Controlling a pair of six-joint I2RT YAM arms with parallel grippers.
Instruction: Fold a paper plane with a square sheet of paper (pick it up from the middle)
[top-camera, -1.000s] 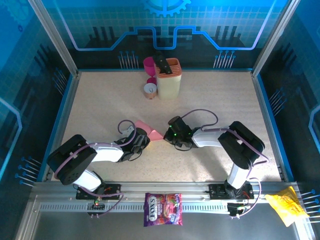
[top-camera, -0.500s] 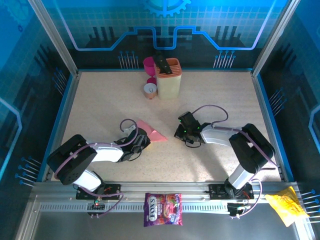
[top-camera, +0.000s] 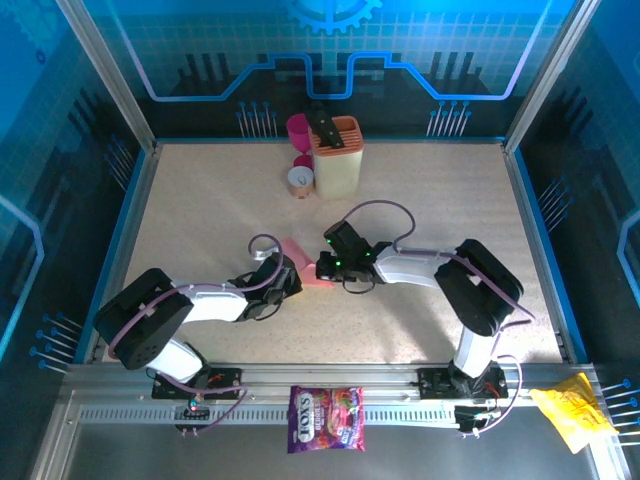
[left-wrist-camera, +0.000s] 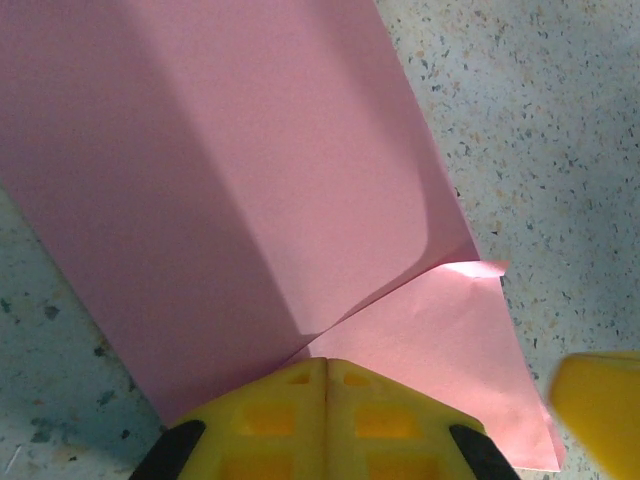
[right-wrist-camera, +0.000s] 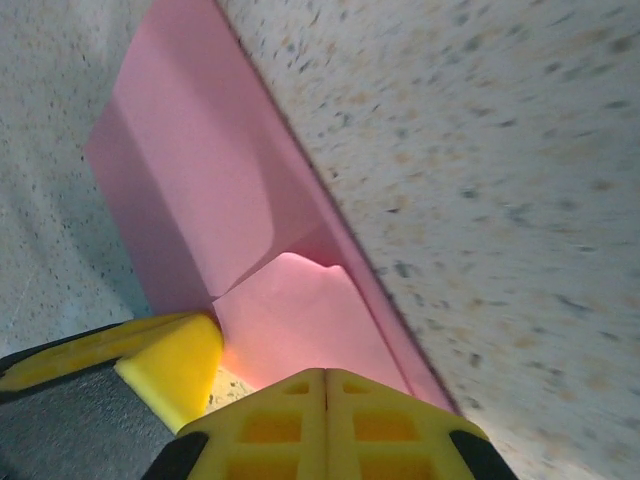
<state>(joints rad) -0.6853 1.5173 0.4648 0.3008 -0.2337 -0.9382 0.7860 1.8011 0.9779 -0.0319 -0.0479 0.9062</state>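
The cream holder stands at the far edge of the table, and everything else is placed from it. The pink sheet of paper lies flat on the table well on the near side of the holder, slightly to its left. The sheet is partly folded. In the left wrist view a small flap lies over the wide sheet, with a lifted, curled corner where the 2 layers meet.

The left gripper sits near-left of the holder, at the sheet's left edge. Its 2 yellow fingers are pressed fully together, and in its own view the tips rest on the paper at the edge of the flap. No paper can be seen between them, so whether they pinch it cannot be told.

The right gripper is straight toward the near side from the holder, at the sheet's right edge. Its jaws are also closed tight, with the tips at the edge of the small flap. One of the left gripper's fingers is just beside them.

A magenta cup stands against the holder's left side. A purple candy bag lies far on the near side of the holder, on the metal rail.
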